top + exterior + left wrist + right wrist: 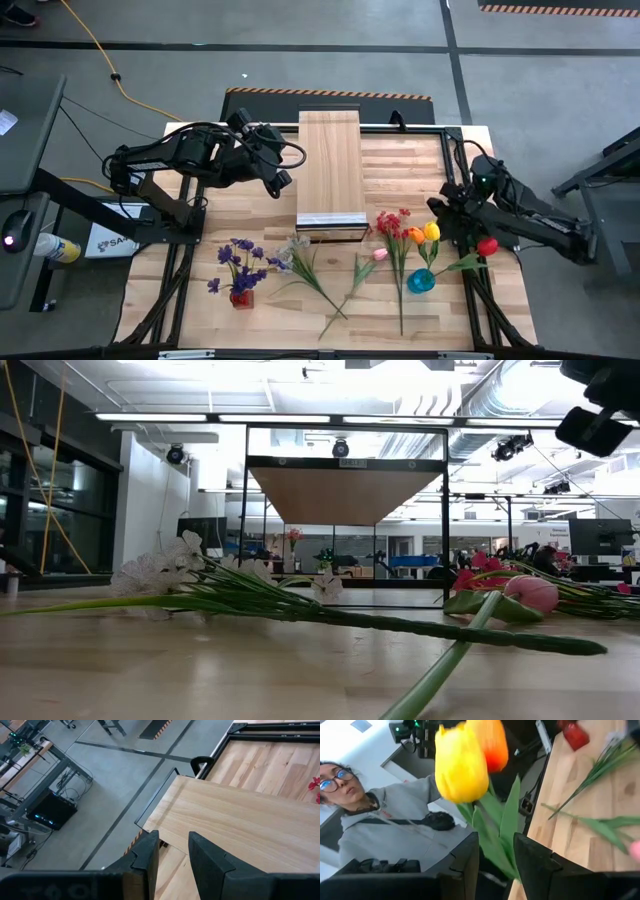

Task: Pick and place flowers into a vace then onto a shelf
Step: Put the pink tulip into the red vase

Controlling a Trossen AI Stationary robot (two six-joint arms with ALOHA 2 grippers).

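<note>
A blue vase [421, 281] stands near the table's right front. A yellow tulip [431, 231], an orange tulip and a red tulip [487, 246] lean out of it. A red spray [390, 222], pink tulip [380, 255] and white spray [295, 247] lie on the table. The pale wooden shelf [331, 160] stands at the far middle. My right gripper [441, 220] is open and level just behind the yellow tulip [461, 765], whose leaves show through the gap between its fingers [496, 837]. My left gripper [174, 837] is open with nothing in it, high beside the shelf's left edge [240, 820].
Purple flowers [240, 262] stand in a small red vase [241, 297] at the near left. A person in a grey hoodie [385, 825] is beyond the table's edge. A black frame [345, 430] surrounds the raised shelf [345, 495]. Bare wood lies between the shelf and the flowers.
</note>
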